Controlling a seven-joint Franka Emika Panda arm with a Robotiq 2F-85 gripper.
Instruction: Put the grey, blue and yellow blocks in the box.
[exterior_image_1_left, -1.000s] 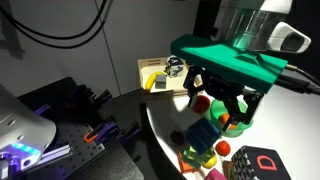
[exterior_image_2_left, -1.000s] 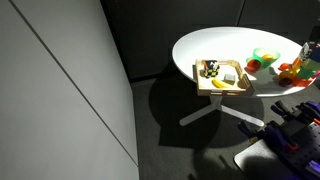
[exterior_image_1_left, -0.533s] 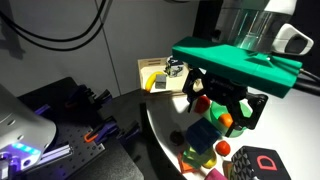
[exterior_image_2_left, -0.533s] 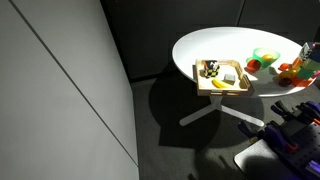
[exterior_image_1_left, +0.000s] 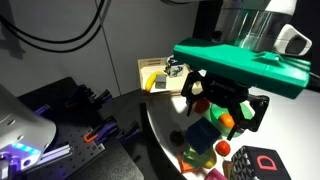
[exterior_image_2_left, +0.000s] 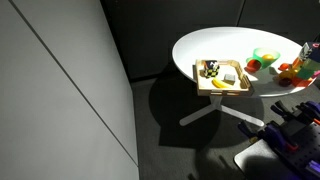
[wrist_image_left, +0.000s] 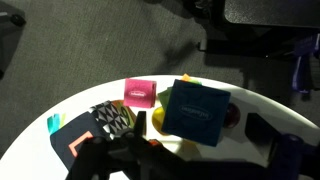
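My fingers (wrist_image_left: 283, 152) hang open and empty over the blue block (wrist_image_left: 195, 110), on the worktop (wrist_image_left: 40, 138), not yet in the box (exterior_image_2_left: 224, 90).

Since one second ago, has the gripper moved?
Hardly. In an exterior view the gripper stayed almost in place.

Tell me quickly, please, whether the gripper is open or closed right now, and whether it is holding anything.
Gripper: open, jaws spread wide, nothing held between them.
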